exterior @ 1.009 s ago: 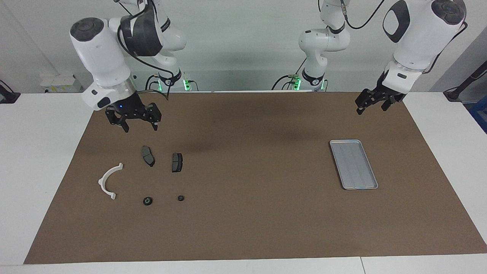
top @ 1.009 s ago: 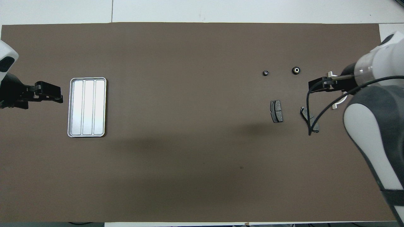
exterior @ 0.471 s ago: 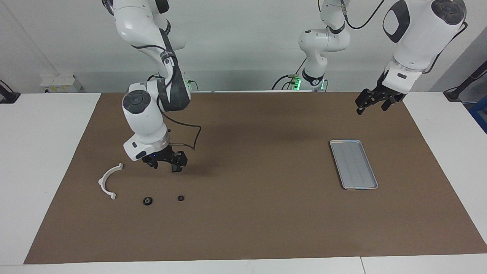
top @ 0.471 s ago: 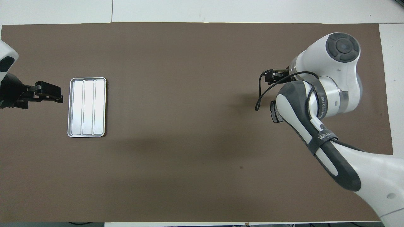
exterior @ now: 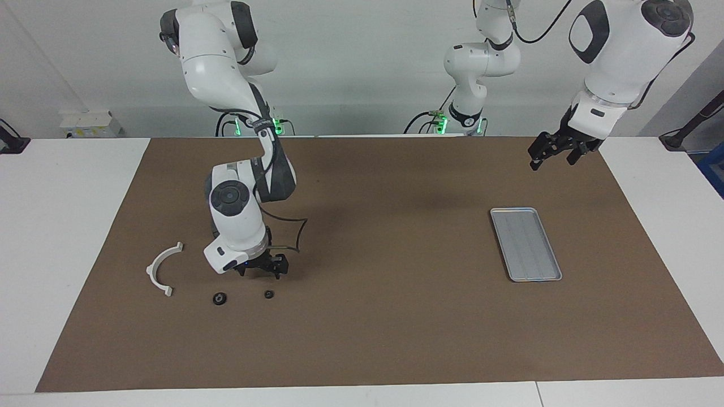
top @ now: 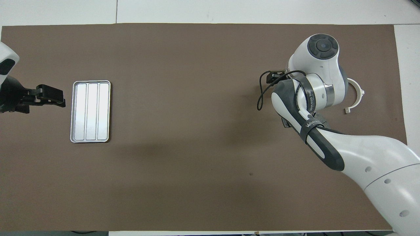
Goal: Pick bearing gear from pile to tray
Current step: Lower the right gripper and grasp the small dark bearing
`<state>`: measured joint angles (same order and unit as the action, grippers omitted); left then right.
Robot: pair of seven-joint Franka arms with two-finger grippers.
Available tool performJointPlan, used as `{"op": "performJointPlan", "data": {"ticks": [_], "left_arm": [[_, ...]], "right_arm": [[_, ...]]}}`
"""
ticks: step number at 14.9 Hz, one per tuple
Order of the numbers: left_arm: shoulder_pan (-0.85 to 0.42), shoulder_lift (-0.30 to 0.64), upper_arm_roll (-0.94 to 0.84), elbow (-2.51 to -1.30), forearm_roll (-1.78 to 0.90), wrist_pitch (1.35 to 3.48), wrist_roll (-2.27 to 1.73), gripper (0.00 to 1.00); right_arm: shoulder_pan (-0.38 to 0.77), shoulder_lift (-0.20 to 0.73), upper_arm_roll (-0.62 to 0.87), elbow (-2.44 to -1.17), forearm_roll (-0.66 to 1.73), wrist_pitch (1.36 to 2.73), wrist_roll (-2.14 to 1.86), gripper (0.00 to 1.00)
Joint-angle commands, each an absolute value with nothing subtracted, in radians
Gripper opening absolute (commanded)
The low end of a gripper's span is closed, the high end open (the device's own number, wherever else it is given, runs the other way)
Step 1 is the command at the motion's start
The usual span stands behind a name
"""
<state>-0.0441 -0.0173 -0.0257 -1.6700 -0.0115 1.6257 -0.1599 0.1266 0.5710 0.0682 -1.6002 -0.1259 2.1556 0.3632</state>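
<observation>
Nothing has reached the tray (exterior: 526,243) yet: it lies bare toward the left arm's end of the brown mat (exterior: 373,339), well apart from the pile. The right gripper (exterior: 262,270) hangs low over the pile with its jaws spread wide and nothing between them. In the facing view it sits at about twelve o'clock from the smaller black round piece (exterior: 269,294). The larger black round piece (exterior: 219,298) lies at about nine o'clock from the smaller one, and the white half-ring bracket (exterior: 163,269) lies further out the same way. Either round piece could be the bearing gear; the smaller one looks like the target, being closest under the fingers. The brake pads are mostly hidden by the arm. The left gripper (exterior: 553,151) waits in the air, open and empty, at about twelve o'clock from the tray. So the approach is nearly made, while the grasp, the carry across the mat and the release into the tray all remain.
</observation>
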Motion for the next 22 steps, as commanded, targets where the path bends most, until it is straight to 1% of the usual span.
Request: {"op": "performJointPlan", "data": {"ticks": [1,3,7,10,13,18,21,22], "left_arm": [[-0.038,-0.031,-0.029,-1.671,-0.003,1.618,-0.155,1.00],[-0.038,-0.029,-0.031,-1.671,-0.003,1.618,-0.155,1.00],[-0.038,-0.029,-0.029,-1.671,-0.003,1.618,-0.155,1.00],[-0.038,-0.029,-0.031,-1.671,-0.003,1.618,-0.155,1.00],[-0.038,-0.029,-0.029,-1.671,-0.003,1.617,-0.155,1.00],[-0.038,-0.029,-0.031,-1.671,-0.003,1.618,-0.155,1.00],[-0.038,-0.029,-0.029,-1.671,-0.003,1.618,-0.155,1.00],[-0.038,-0.029,-0.029,-1.671,-0.003,1.618,-0.155,1.00]], "right_arm": [[0.130,0.643,0.071,-1.501,-0.153,2.094,0.380,1.00],[0.132,0.670,0.071,-1.454,-0.147,2.059,0.382,1.00],[0.130,0.715,0.071,-1.395,-0.144,2.056,0.382,1.00],[0.132,0.718,0.071,-1.390,-0.135,2.057,0.397,0.99],[0.132,0.716,0.071,-1.388,-0.132,2.059,0.399,0.91],[0.130,0.715,0.072,-1.396,-0.129,2.080,0.443,0.72],[0.130,0.715,0.072,-1.410,-0.129,2.094,0.448,0.69],[0.130,0.713,0.072,-1.410,-0.129,2.092,0.448,0.66]]}}
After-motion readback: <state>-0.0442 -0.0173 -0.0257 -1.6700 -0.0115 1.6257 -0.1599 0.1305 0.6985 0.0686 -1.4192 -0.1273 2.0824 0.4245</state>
